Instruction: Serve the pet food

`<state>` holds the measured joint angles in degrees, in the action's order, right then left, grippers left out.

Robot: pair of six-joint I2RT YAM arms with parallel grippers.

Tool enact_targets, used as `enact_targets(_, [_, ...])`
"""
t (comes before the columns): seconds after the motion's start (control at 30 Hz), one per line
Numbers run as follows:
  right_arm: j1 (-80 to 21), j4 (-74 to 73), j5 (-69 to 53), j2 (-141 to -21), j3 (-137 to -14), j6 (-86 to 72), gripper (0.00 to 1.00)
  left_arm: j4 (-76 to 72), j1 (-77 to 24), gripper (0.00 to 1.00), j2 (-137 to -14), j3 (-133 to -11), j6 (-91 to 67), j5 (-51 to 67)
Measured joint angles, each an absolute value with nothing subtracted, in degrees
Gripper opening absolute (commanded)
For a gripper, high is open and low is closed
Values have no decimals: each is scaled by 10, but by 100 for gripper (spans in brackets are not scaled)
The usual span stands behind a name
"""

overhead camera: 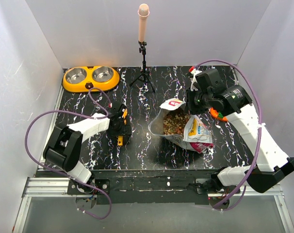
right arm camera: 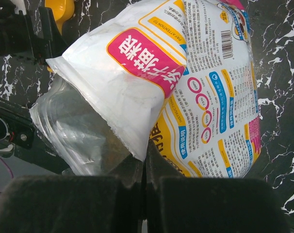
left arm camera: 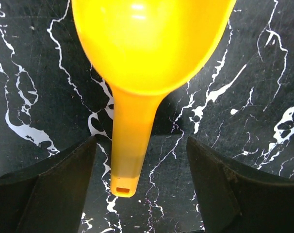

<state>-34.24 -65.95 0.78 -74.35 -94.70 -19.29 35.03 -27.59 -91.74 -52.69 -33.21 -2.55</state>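
The white pet food bag (overhead camera: 191, 130) lies open in the middle of the table, with brown and tan kibble (overhead camera: 174, 124) showing in its mouth. My right gripper (overhead camera: 191, 103) is shut on the bag's rim, pinching the white edge (right arm camera: 144, 145) between the jaws. The yellow-orange scoop (left arm camera: 142, 53) lies flat on the table under my left gripper (overhead camera: 122, 127), which is open. Its handle (left arm camera: 129, 150) points back between the two fingers (left arm camera: 59, 189), closer to the left one, touching neither. The orange double bowl (overhead camera: 90, 77) with steel cups stands at the far left corner.
A tripod with a pink microphone (overhead camera: 143, 48) stands at the back centre. White walls close the table on three sides. A small orange object (overhead camera: 216, 113) lies beside the right arm.
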Motion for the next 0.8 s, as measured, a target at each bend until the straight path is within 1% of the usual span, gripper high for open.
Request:
enact_targets(0.2, [-342,-655,-2,-738,-938,-193,1,267,-264,71,-856,-454,-341,17])
enact_targets(0.33, [-342,-649,-3,-731,-930,-193,1,221,-246,70,-843,-432,-341,53])
enact_targets(0.4, [-342,-649,-2,-727,-927,-193,1,196,-232,67,-842,-424,-341,73])
enact_targets(0.47, [-342,-649,-3,-725,-925,-193,1,158,-209,65,-838,-406,-348,114])
enact_targets(0.6, [-342,-649,-3,-722,-924,-193,1,65,-132,68,-838,-356,-376,230])
enact_targets(0.7, [-342,-649,-3,-720,-923,-192,1,23,-109,67,-854,-348,-384,279])
enact_targets(0.8, [-342,-650,-4,-719,-923,-192,1,-23,-104,61,-875,-343,-388,314])
